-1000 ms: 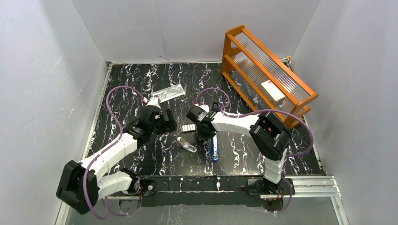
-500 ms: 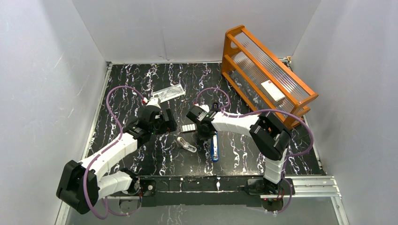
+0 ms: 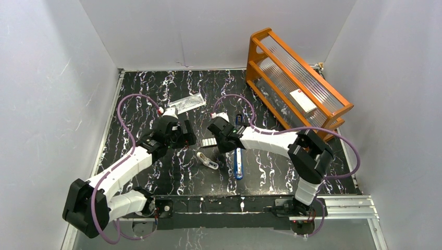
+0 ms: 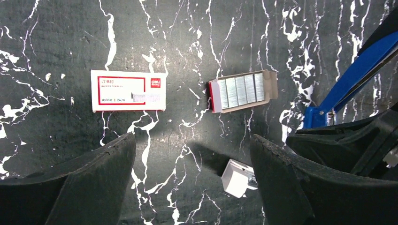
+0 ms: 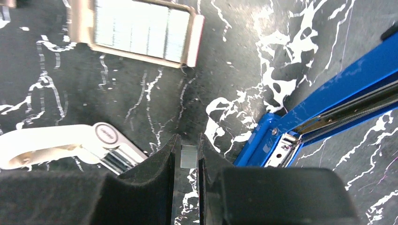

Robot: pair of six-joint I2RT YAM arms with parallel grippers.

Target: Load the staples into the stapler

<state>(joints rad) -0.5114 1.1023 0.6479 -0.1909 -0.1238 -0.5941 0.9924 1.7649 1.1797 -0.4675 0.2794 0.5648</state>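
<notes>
The staples (image 4: 241, 90) lie as grey strips side by side in an open cardboard tray (image 5: 141, 28), seen small in the top view (image 3: 209, 141). The blue stapler (image 3: 238, 164) lies hinged open on the black marbled table, its silver rail (image 5: 347, 115) showing. My right gripper (image 5: 187, 140) is beside the stapler's hinge end, shut on a narrow grey strip of staples (image 5: 188, 156) held between its pads. My left gripper (image 4: 192, 145) hovers open over the table, near the staples tray, with nothing between its fingers.
A red-and-white staple box (image 4: 128, 90) lies left of the tray. A white-silver oblong gadget (image 3: 207, 160) rests just below the tray. An orange rack (image 3: 297, 83) stands at the back right, and a clear packet (image 3: 187, 101) lies at the back.
The right gripper's jaws have narrowed onto the staple strip. The right arm's elbow has swung to the right. The left arm has barely moved.
</notes>
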